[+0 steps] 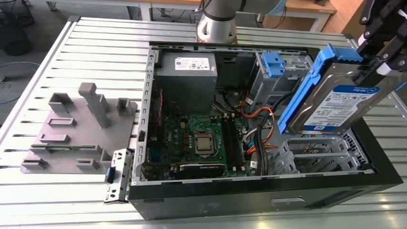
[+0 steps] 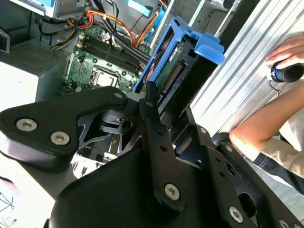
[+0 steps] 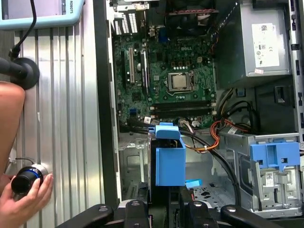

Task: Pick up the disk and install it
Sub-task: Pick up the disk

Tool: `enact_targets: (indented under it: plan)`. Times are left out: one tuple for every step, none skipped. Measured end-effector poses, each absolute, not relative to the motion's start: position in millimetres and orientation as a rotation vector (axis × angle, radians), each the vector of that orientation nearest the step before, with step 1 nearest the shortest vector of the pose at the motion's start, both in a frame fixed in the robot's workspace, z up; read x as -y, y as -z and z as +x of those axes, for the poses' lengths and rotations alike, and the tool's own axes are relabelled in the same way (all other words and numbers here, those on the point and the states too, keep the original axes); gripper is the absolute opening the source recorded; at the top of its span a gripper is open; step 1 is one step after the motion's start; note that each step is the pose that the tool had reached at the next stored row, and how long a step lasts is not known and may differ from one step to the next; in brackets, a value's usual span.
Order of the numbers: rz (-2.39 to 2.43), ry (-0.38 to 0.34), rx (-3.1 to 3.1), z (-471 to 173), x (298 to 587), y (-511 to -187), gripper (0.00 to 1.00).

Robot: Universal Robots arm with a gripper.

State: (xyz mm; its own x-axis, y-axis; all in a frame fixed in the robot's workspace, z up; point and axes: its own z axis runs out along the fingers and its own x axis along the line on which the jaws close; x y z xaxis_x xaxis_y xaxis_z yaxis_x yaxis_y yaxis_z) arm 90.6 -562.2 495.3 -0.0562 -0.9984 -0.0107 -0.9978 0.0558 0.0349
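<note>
The black gripper (image 1: 376, 64) is gripping the upper end of the blue-framed silver metal disk (image 1: 337, 98), holding it over the open black computer case (image 1: 254, 200). In the exterior view the disk's long axis is slanting from one o'clock down to seven o'clock, its lower end hanging above the silver drive cage (image 1: 318, 155) at the case's four o'clock.

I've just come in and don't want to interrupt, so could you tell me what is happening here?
The robot arm's gripper holds the disk, lifted and tilted, above the open computer case, over the metal drive cage at the exterior view's right. The disk is not yet seated in a bay. A person's hand holds a small round knob on the table beside the case.
</note>
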Motion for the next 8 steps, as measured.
enact_targets:
  plan:
    - [2.147, 0.051, 2.271, 93, 562, -495, 0.35]
    - [2.147, 0.051, 2.27, 95, 562, -495, 0.35]
    - [2.147, 0.051, 2.27, 97, 562, -495, 0.35]
    - [2.147, 0.051, 2.27, 100, 562, -495, 0.35]
    - [2.148, 0.051, 2.27, 102, 562, -494, 0.35]
    - [2.148, 0.051, 2.27, 104, 562, -494, 0.35]
    - [2.148, 0.051, 2.27, 105, 562, -494, 0.35]
    - [2.148, 0.051, 2.27, 107, 562, -494, 0.35]
